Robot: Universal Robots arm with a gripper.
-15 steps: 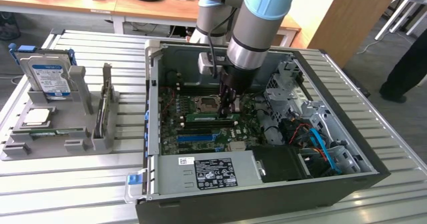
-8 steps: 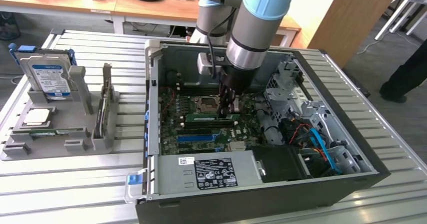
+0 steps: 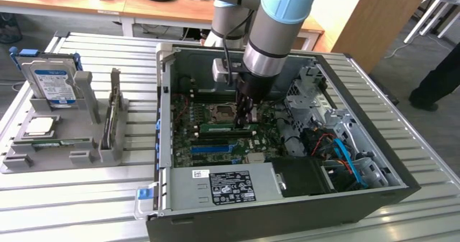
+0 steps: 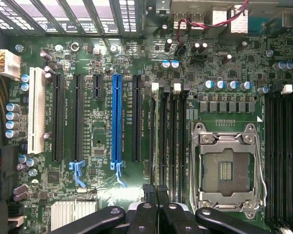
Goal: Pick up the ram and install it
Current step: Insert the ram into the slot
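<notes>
In the exterior view the arm reaches down into the open computer case [image 3: 165, 145]. The ram [image 3: 215, 127], a narrow green stick, stands on edge in a memory slot of the motherboard beside the processor socket [image 3: 225, 111]. My gripper [image 3: 243, 124] is at the ram's end on the exterior view's right, its black fingers together. In the wrist view the gripper [image 4: 156, 192] is shut, fingertips pressed together directly above the black memory slots [image 4: 168, 141] beside the empty socket [image 4: 227, 170]. Nothing is held between the fingers. I cannot tell whether they touch the ram.
A grey fixture [image 3: 43, 164] on the exterior view's left holds a blue-labelled hard drive [image 3: 50, 83], a processor [image 3: 40, 125], a dark expansion card [image 3: 111, 118] and another green stick [image 3: 61, 142]. Inside the case lie the power supply [image 3: 223, 185] and blue cables [image 3: 345, 158]. A person's leg [image 3: 438, 75] stands at far right.
</notes>
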